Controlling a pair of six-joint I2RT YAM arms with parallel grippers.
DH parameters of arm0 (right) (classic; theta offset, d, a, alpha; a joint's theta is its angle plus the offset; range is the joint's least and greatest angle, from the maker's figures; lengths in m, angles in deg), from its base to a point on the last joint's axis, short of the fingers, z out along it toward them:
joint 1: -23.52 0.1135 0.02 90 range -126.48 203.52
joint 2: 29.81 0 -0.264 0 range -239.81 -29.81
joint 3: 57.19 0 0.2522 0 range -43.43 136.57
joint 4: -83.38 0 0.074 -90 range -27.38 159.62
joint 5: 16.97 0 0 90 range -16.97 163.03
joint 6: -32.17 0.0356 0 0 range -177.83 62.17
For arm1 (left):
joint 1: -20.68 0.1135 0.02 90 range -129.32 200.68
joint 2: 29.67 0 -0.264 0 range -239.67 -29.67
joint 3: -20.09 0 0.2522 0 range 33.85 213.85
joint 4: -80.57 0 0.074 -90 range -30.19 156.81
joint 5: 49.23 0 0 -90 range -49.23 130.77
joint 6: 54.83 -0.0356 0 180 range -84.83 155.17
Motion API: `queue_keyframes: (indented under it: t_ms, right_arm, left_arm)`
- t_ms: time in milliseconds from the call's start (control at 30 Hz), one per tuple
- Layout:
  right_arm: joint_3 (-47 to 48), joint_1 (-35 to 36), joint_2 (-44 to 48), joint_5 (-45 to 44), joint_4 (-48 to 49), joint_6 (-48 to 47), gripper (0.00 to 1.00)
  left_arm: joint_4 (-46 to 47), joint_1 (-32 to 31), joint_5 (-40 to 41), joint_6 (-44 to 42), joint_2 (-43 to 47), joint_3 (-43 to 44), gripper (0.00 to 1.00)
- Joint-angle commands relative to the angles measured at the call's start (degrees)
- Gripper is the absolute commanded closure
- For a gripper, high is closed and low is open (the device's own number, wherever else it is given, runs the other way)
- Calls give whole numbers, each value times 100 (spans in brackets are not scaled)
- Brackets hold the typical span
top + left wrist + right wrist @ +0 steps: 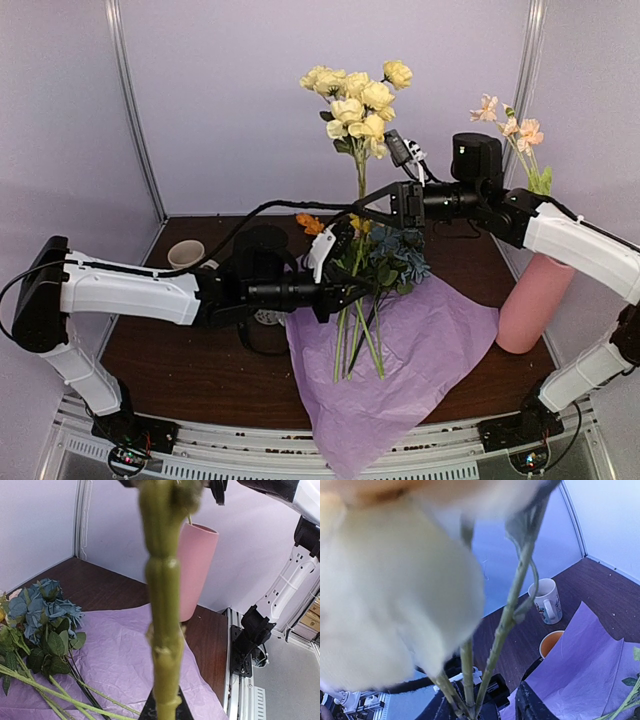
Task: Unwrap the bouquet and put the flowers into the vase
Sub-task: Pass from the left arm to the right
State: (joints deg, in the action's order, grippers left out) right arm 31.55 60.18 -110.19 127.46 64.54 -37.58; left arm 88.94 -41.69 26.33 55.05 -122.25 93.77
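Observation:
My left gripper [343,287] is shut on the thick green stem [162,605] of a yellow flower bunch [358,100] and holds it upright over the spread lilac tissue paper [420,350]. In the left wrist view its jaws [166,711] pinch the stem at the bottom edge. My right gripper [378,205] is higher on the same stems [470,680]; its fingers [535,705] stand apart around them, open. The pink vase [535,300] stands at the right with peach-pink flowers [515,130] in it. Blue flowers [45,605] and loose green stems [355,340] lie on the paper.
A white patterned mug [547,600] and an orange-lined cup [551,642] stand on the brown table to the left of the paper. The mug [185,253] shows at the back left. White walls close the back and sides, and a metal rail [300,440] runs along the front.

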Motion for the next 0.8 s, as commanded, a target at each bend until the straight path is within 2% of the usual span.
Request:
queue_keyframes:
  t_ms: [0, 167, 267, 300, 333, 367, 400, 433, 500, 633, 767]
  right_arm:
    - [384, -1, 2, 91, 187, 113, 63]
    - [544, -15, -29, 42, 70, 57, 80]
    - [545, -34, -38, 11, 34, 27, 98]
    - [544, -36, -44, -1, 20, 24, 100]
    - [556, -45, -35, -6, -7, 15, 100]
    - [572, -60, -26, 2, -38, 0, 100]
    - [606, -66, -13, 23, -84, -23, 100]
    - [662, -88, 5, 36, -166, -78, 100]
    - [811, -162, 101, 49, -372, -231, 100]
    - [1041, -471, 414, 21, -726, -539, 100]
    - [1219, -888, 793, -130, -1172, -1007, 100]
  left_arm:
    - [205, -58, -136, -37, -76, 127, 100]
    - [208, -72, -123, -41, -73, 112, 100]
    - [193, -65, -104, -53, -77, 85, 100]
    - [170, -65, -92, -54, -83, 87, 100]
    - [113, -65, -27, -54, -78, 93, 90]
    - [12, -65, 116, -47, -78, 119, 69]
    - [-98, -65, 249, -50, -81, 151, 54]
    - [-262, -66, 403, -71, -70, 202, 44]
    - [-642, -60, 560, -182, -16, 325, 36]
    - [-1913, -64, 887, -579, 155, 776, 26]
    - [-2935, -35, 1378, -1041, 309, 1200, 23]
